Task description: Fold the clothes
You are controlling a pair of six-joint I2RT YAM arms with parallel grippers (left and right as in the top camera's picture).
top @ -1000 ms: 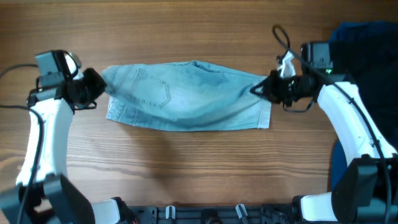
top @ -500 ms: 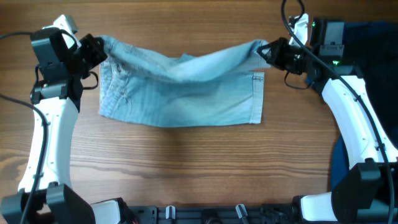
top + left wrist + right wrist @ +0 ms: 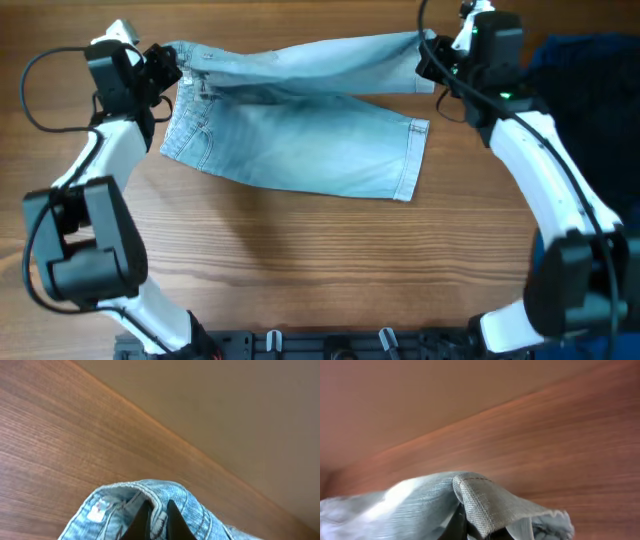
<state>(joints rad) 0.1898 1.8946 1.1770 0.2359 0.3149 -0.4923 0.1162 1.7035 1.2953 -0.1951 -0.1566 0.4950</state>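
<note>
The shorts (image 3: 300,145) lie across the far half of the table (image 3: 300,280), with one edge raised and stretched along the table's far side. The left gripper (image 3: 166,70) pinches the waistband end near the table's far-left corner. The right gripper (image 3: 430,55) is clamped on the hem end toward the table's far right. Dark-blue fabric (image 3: 590,70) sits at the table's right edge.

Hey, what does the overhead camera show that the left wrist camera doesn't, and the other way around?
Overhead only: the whole denim shorts spread between both arms, the right end effector pinching one end, and dark-blue fabric at far right. Left wrist only: a close look at the left end effector clamped on a bunched stitched edge, plus a plain tan surface beyond the table. Both: the shorts and the wooden table.
</note>
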